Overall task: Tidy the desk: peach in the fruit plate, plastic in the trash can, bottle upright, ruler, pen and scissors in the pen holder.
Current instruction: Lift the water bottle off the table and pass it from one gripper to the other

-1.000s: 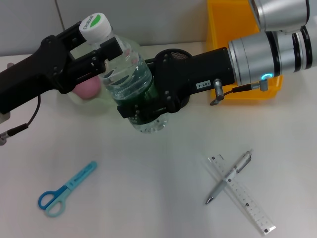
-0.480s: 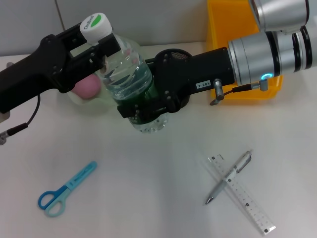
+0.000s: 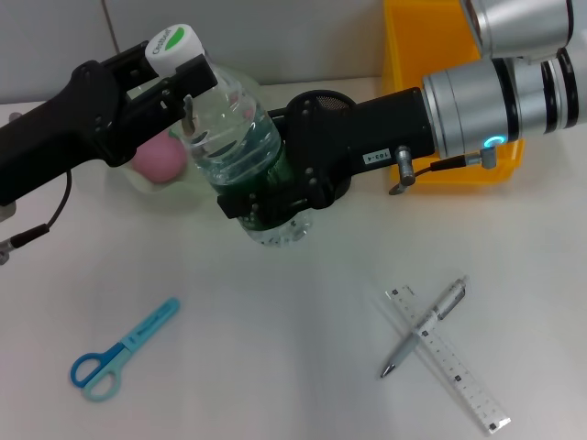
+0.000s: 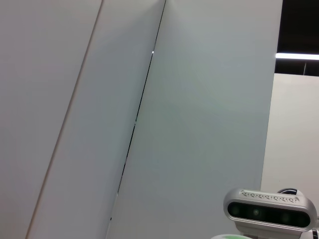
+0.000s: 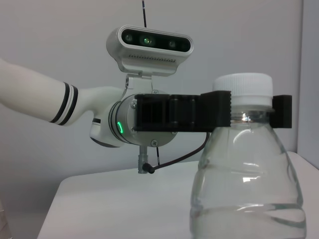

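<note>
Clear bottle stands gripped low in my right pincer; left pincer brackets the cap at eleven o'clock, closing. Close gently, avoid tipping.

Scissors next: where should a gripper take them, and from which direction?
Grip the scissors from straight above, on the pale blue closed blades just past the handle loops. They lie flat and diagonal on the table, clear of other items, so set the fingers across the narrow shaft.
</note>
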